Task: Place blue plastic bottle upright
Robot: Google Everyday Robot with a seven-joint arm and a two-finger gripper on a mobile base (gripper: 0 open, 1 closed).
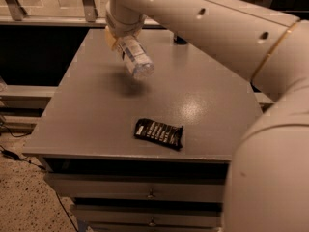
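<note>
The blue plastic bottle (136,58) is a small clear bottle with a pale label. It hangs tilted in the air above the far left part of the grey table (96,115), its base pointing down and toward me. Its shadow lies on the tabletop just below it. My gripper (117,36) is shut on the bottle's upper end, which hides the cap. My large pale arm (227,28) sweeps in from the right and covers the upper right of the view.
A black crinkled snack packet (159,133) lies near the table's front edge, in the middle. A small dark object (180,40) stands at the table's far edge, mostly behind my arm. Drawers (145,192) sit under the tabletop. A railing runs behind the table.
</note>
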